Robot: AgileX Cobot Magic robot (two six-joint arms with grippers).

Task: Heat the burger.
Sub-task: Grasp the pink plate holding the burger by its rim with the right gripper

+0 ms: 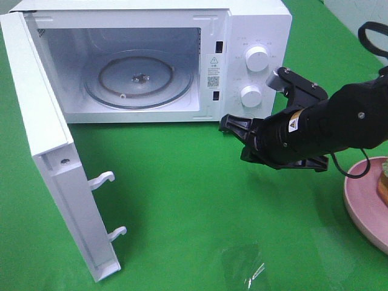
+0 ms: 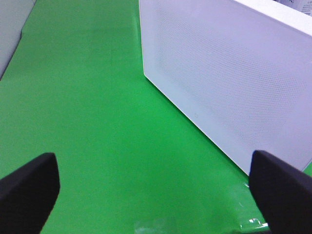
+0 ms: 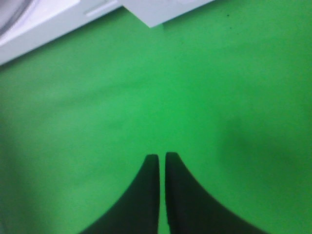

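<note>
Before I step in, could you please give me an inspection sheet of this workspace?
Surface: green cloth, flat; shiny clear patch near the front.
Job's things: microwave with door swung open, turntable bare; burger only a sliver at the view's edge, on the pink plate.
Clutter: nothing seen.
End effectors: left end effector open, empty, above the cloth; right end effector shut, empty, in front of the microwave.
Cables: black cable hangs from the right arm by the plate's rim.
Surroundings: nothing seen.
</note>
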